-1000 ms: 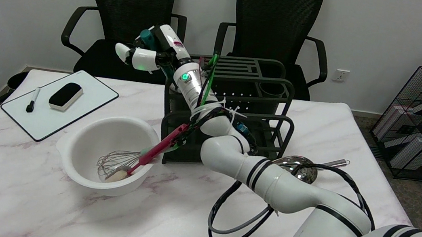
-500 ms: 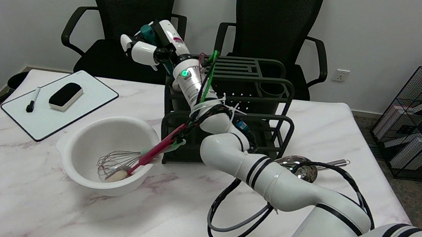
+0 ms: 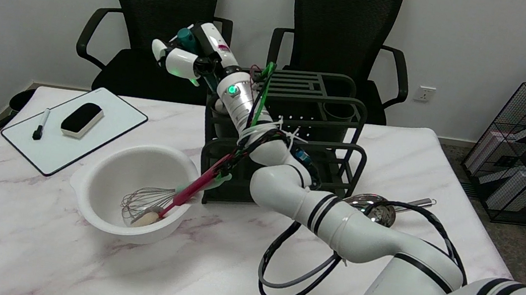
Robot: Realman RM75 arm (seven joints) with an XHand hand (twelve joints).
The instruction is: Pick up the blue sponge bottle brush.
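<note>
Above the rack's far left corner: my right hand (image 3: 187,59) hangs in the air, over the gap between counter (image 3: 26,248) and chairs.
Fingers: curled around the teal handle end of the blue sponge bottle brush (image 3: 186,36); only that stub shows above my fingers (image 3: 179,61), and the sponge end is hidden behind my hand and wrist, so I cannot tell how far it has cleared the rack.
Change: over the last second my hand has risen and drawn slightly to the right, then settled; between the last two looks it has barely moved.
Meaning: I judge the grasp made and the lift only just begun, with the brush coming up out of the black dish rack (image 3: 297,121).
Risk: the hidden lower end could still catch on a rack bar, so any further lift wants to go straight up.
Elsewhere: the white bowl (image 3: 102,172) with its whisk (image 3: 144,200) and red-handled spatula (image 3: 194,186), the ladle (image 3: 376,210) and the whiteboard (image 3: 110,112) lie where they did.
</note>
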